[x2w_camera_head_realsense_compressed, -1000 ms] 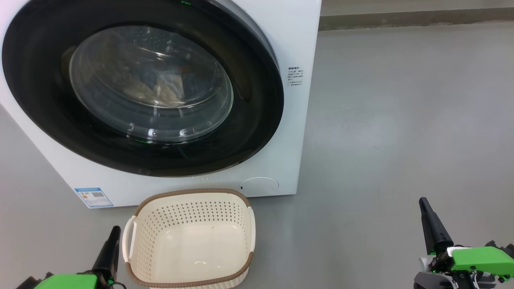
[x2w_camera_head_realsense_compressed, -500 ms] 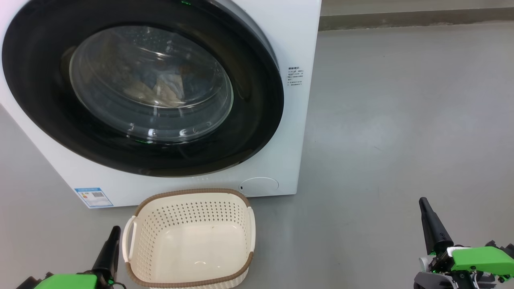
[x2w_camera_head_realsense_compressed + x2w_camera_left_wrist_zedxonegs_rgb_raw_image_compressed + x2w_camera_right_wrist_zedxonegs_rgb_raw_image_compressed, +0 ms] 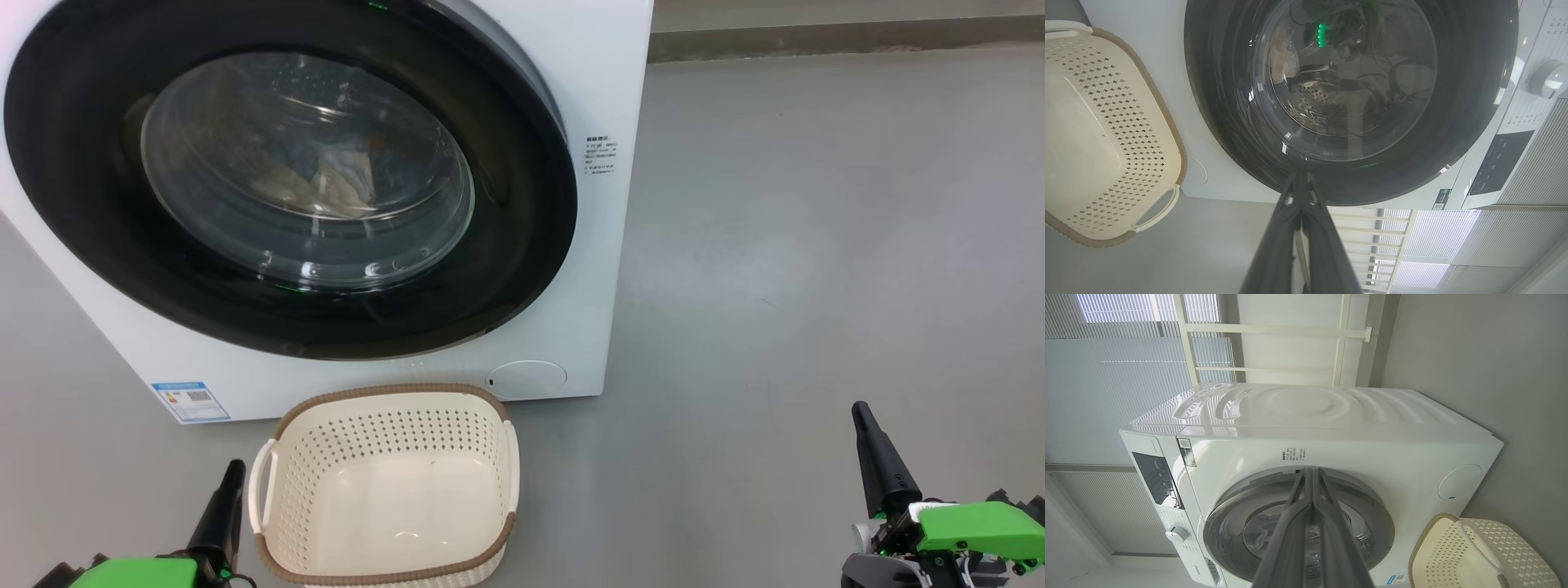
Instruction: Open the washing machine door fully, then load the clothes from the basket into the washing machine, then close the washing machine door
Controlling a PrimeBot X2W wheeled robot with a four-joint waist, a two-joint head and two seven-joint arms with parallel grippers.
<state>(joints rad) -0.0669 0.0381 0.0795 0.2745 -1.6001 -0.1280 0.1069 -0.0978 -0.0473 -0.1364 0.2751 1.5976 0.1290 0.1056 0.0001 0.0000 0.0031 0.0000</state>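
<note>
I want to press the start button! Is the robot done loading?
Looks done: the basket is empty, the door is shut, clothes seem to show behind its glass. In hand: nothing; left gripper and right gripper are shut, empty. Left: nothing visible.

A: From where is the head view taken?
B: From above, aimed forward and down: the washing machine door (image 3: 286, 180) is seen close, cropped at top and left, with the basket (image 3: 384, 389) on the floor (image 3: 816, 245) below it.
A: And the wrist views?
B: Both are rolled sideways. The left wrist view is held near, facing the door head-on, the room's top to that view's right. The right wrist view is set farther back and to one side, so the washing machine (image 3: 1331, 416) is taken in almost whole, the room's top to that view's left.
A: What is shared?
B: The door and the basket are shown in all three
</note>
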